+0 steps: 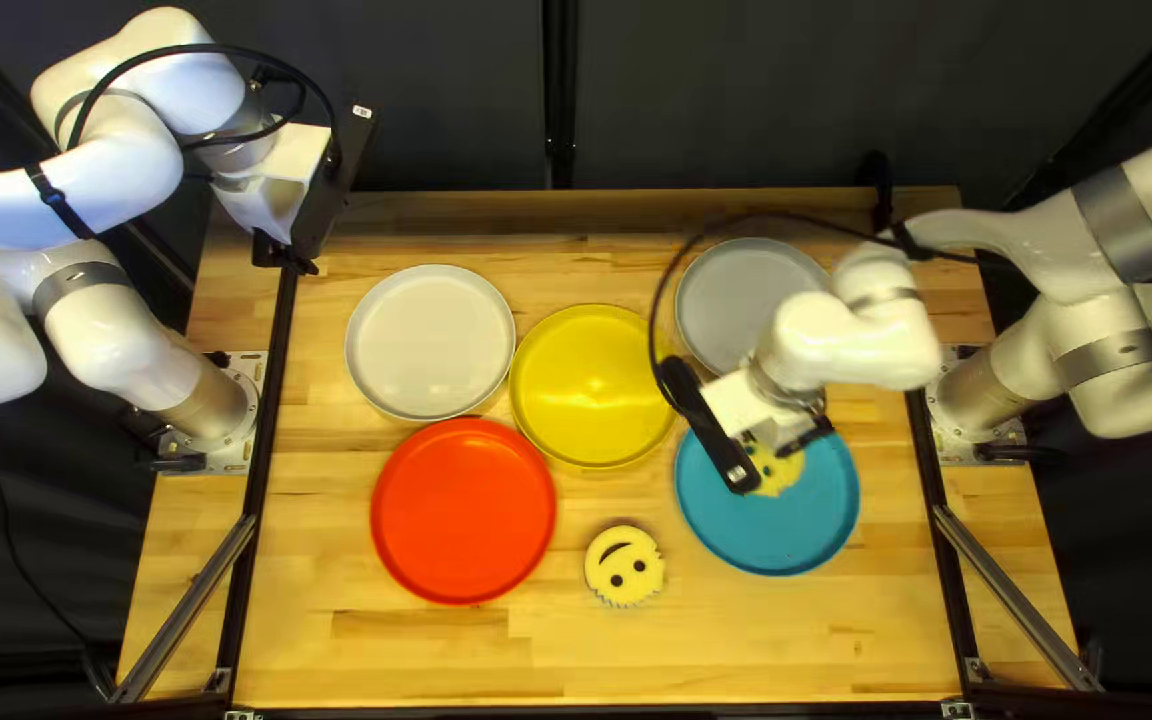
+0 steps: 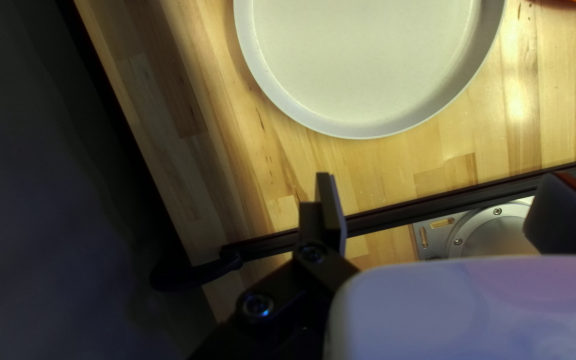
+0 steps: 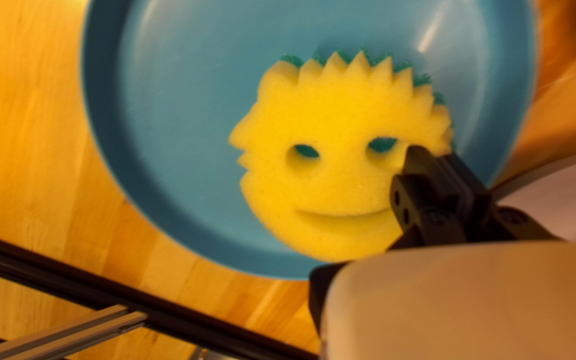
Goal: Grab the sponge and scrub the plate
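Yellow foam smiley sponge (image 3: 341, 180) sits in the round blue plate (image 3: 181, 140) toward the wooden table's (image 1: 790, 640) near right corner, its edge seemingly pinched by the right gripper (image 3: 437, 155), likely for rubbing, while the left gripper (image 2: 438, 207) spreads wide, holding nothing.

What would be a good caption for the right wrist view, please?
Right gripper at the edge of a yellow smiling sponge on a blue plate.
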`<state>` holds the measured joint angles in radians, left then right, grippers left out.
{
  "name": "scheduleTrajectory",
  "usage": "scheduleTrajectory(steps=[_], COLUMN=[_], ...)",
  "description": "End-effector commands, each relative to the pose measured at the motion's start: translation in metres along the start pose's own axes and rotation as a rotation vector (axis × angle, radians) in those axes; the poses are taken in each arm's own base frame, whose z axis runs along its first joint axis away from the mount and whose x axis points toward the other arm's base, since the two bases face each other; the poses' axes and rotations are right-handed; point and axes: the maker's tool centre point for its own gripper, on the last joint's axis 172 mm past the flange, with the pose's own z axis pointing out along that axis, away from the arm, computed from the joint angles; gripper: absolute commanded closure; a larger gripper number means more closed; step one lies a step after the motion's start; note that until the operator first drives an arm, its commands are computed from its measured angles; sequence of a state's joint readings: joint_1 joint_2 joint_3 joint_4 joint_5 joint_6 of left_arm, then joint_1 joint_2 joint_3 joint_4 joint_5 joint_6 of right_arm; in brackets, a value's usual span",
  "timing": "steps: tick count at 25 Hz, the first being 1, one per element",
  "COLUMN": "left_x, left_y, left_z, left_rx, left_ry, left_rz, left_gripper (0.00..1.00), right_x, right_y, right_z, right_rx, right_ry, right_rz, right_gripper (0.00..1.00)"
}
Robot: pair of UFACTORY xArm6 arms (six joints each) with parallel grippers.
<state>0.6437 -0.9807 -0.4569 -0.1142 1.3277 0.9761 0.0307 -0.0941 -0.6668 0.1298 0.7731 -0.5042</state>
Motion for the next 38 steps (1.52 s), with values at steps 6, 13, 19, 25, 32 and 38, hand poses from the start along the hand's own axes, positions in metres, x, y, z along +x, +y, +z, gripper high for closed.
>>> scheduleTrajectory(steps=[6, 13, 19, 25, 32, 38], left_x=[0.0, 0.0, 0.0, 0.0, 0.0, 0.0], left_y=[0.0, 0.0, 0.0, 0.0, 0.0, 0.0], left_z=[0.0, 0.0, 0.0, 0.0, 0.0, 0.0], left_rx=[0.0, 0.0, 0.0, 0.0, 0.0, 0.0], left_ry=[0.0, 0.0, 0.0, 0.0, 0.0, 0.0], left_rz=[0.0, 0.0, 0.0, 0.0, 0.0, 0.0], left_gripper=[0.0, 0.0, 0.0, 0.0, 0.0, 0.0], right_x=[0.001, 0.015, 0.048, 0.071, 0.071, 0.071], right_y=[0.001, 0.012, 0.043, 0.081, 0.105, 0.105], right_z=[-0.001, -0.004, 0.002, 0.012, 0.013, 0.013], right_rx=[0.0, -0.003, 0.005, 0.009, 0.0, 0.0], right_ry=[0.003, 0.002, 0.029, 0.054, 0.058, 0.058], right_rz=[-0.001, 0.005, 0.024, 0.054, 0.085, 0.085], right_gripper=[1.0, 1.0, 1.0, 1.0, 1.0, 1.0])
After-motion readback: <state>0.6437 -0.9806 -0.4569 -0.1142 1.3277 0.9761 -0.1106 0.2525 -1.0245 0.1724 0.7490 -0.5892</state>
